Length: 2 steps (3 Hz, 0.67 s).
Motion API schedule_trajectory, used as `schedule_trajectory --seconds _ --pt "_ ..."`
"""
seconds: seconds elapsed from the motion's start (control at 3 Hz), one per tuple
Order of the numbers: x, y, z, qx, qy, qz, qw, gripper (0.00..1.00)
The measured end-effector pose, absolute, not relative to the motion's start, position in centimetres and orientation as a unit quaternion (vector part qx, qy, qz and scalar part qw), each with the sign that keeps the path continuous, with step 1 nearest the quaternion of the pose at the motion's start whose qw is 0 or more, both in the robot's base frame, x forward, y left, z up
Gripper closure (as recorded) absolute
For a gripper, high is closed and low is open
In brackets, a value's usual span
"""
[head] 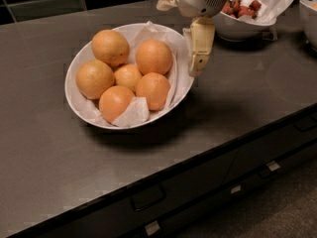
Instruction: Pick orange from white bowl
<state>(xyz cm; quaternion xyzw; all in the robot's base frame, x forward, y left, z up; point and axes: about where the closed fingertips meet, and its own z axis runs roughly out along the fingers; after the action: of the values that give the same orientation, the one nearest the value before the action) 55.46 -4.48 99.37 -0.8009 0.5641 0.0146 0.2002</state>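
The white bowl (79,103) is wide, oval and lined with crumpled white paper. It sits on the dark counter left of centre and holds several oranges. The deepest reddish-orange, large fruit (154,57) lies at the bowl's back right, with another reddish one (153,90) just in front of it. Paler fruits lie to the left, and a small pale one (128,76) lies in the middle. My gripper (195,68) hangs pointing down from the white arm head, right at the bowl's right rim and close beside the reddish orange. It holds nothing that I can see.
A smaller white bowl with red berries (242,24) stands behind and to the right of the gripper. Another white container (309,14) is at the right edge. The counter's front edge runs diagonally below the bowl, with drawers (148,197) under it. A dark tiled wall is at the back.
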Motion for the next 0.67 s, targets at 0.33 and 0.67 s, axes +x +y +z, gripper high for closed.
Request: schedule_trajectory --seconds 0.33,0.67 --pt "55.9 -3.3 99.0 -0.810 0.552 0.024 0.198 0.10" --pt "56.3 -2.2 98.5 -0.818 0.541 0.036 0.194 0.21"
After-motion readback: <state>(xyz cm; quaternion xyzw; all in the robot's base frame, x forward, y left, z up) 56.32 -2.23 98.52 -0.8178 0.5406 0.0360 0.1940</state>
